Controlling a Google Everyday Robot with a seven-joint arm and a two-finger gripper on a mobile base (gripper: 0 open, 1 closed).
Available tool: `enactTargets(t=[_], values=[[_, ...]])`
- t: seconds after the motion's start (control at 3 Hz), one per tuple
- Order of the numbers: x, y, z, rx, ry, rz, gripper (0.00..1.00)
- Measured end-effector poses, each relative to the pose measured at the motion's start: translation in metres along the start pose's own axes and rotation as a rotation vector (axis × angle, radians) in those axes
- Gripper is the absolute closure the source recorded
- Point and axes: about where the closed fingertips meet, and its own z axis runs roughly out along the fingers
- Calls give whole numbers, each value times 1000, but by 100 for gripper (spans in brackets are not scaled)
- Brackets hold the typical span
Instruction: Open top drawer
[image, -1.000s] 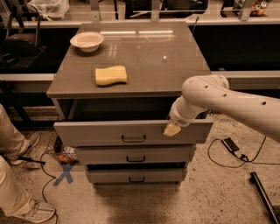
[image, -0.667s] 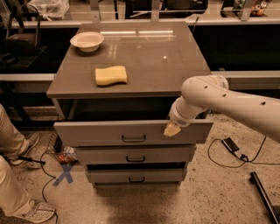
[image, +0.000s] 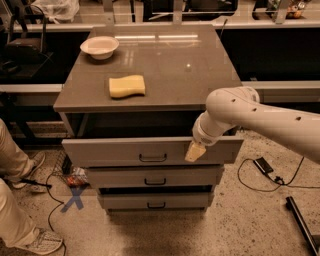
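Note:
The top drawer (image: 110, 151) is the widest of three grey drawers under a grey cabinet top. It stands pulled out toward me, with a dark gap behind its front panel. Its small black bar handle (image: 152, 158) is at the panel's centre. My gripper (image: 195, 151) hangs from the white arm in front of the drawer's panel, to the right of the handle and apart from it. Its pale fingertips point down at the panel's lower part.
Two narrower grey drawers (image: 150, 177) sit below, less far out. On the cabinet top (image: 190, 75) lie a yellow sponge (image: 127, 86) and a white bowl (image: 99, 47). A person's legs (image: 15, 200) stand at the left. Cables (image: 265, 172) and a blue floor mark (image: 74, 198) lie around the cabinet.

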Motion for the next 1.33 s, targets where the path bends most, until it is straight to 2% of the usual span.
enactTargets(t=[0.33, 0.67, 1.0, 1.33], values=[[0, 0, 1, -1, 0, 0, 0], [-1, 7, 3, -59, 17, -56, 0], [12, 22, 1, -144, 52, -120, 0], [26, 36, -4, -187, 65, -155, 15]])
